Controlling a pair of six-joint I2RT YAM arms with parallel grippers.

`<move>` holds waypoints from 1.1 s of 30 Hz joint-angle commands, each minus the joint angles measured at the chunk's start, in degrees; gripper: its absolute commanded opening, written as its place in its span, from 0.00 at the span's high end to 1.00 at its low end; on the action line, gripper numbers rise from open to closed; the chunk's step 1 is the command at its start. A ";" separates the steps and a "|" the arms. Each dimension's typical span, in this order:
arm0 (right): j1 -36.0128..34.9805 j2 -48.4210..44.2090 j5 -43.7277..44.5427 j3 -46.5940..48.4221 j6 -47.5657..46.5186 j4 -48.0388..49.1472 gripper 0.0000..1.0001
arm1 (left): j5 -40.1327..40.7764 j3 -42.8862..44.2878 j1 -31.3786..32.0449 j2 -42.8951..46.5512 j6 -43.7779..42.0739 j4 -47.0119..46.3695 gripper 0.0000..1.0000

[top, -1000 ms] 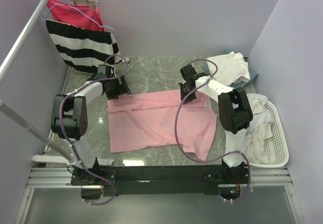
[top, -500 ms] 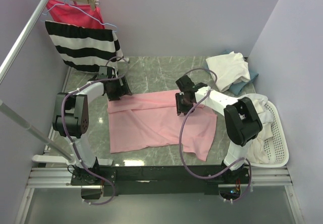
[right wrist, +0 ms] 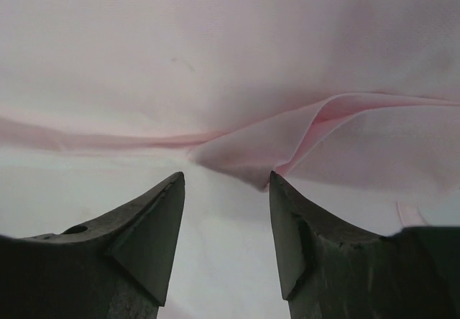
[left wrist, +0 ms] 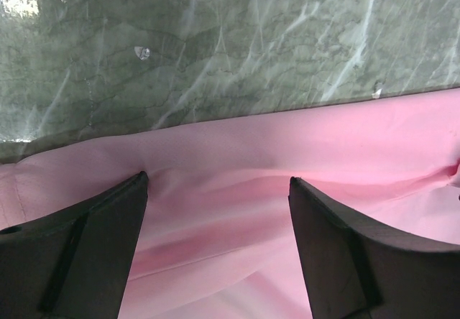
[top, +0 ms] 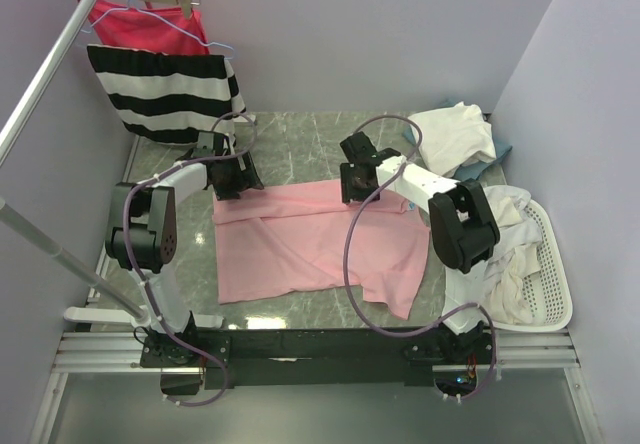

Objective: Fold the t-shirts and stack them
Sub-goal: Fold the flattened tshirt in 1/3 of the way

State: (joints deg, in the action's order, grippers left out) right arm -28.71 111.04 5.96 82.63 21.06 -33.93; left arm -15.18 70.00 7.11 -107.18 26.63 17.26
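Observation:
A light pink t-shirt (top: 300,244) lies spread on the marble table, partly folded, with one sleeve hanging toward the near right. My left gripper (top: 230,179) hovers at the shirt's far left corner; in the left wrist view it (left wrist: 215,182) is open, with pink cloth (left wrist: 302,154) beneath the wide-apart fingers. My right gripper (top: 352,179) is over the shirt's far edge near the middle. In the right wrist view it (right wrist: 226,179) is open above the cloth, a small raised pink fold (right wrist: 287,143) lying just past the fingertips. A cream-white t-shirt (top: 455,134) lies at the back right.
A white basket (top: 553,264) at the right edge holds more cream-white cloth (top: 505,254). A bit of blue cloth (top: 500,150) peeks from under the back-right shirt. A black-and-white striped garment (top: 165,89) and a magenta one (top: 140,19) hang from a rack (top: 50,74) at the back left.
My right gripper has opened and let go of the pink cloth, shifting a little left along the shirt's far edge. The left gripper has stayed put and open.

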 commanded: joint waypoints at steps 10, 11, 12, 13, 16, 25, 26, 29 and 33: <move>2.43 1.28 2.93 1.48 0.03 1.32 0.46 | -0.47 1.99 0.27 -1.02 -1.06 -0.29 0.16; 2.52 1.45 2.66 1.39 0.03 1.41 0.49 | -0.46 1.99 0.27 -1.10 -1.14 -0.21 0.16; 2.78 1.72 2.48 1.57 0.03 1.41 0.50 | -0.46 1.99 0.27 -1.11 -1.14 -0.21 0.16; 2.87 1.89 1.79 1.74 -0.14 1.50 0.60 | -0.38 1.99 0.27 -1.02 -1.14 -0.21 0.16; 3.05 1.81 1.34 1.40 -0.14 2.37 0.78 | -0.20 1.90 0.27 -0.84 -1.14 -0.03 0.16; 3.22 -0.47 -1.91 -0.98 -0.93 3.34 1.00 | -0.55 1.90 0.36 -1.02 -1.15 0.06 0.16; 3.22 -0.91 -2.17 -1.41 -0.76 3.52 1.00 | -0.47 1.81 0.36 -0.93 -1.23 -0.03 0.16; 3.22 -3.28 -3.05 -3.43 -0.32 3.96 1.00 | -0.55 1.90 0.44 -1.02 -1.23 0.06 0.16; 2.96 -7.06 -2.79 -7.82 0.30 3.96 1.00 | -0.81 1.81 0.71 -1.02 -1.15 -0.20 0.16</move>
State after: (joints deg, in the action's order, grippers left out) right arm -25.85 110.69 3.44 77.76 20.62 -31.11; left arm -15.18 70.02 7.22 -107.85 26.37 17.41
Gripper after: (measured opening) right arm 0.007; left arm 0.842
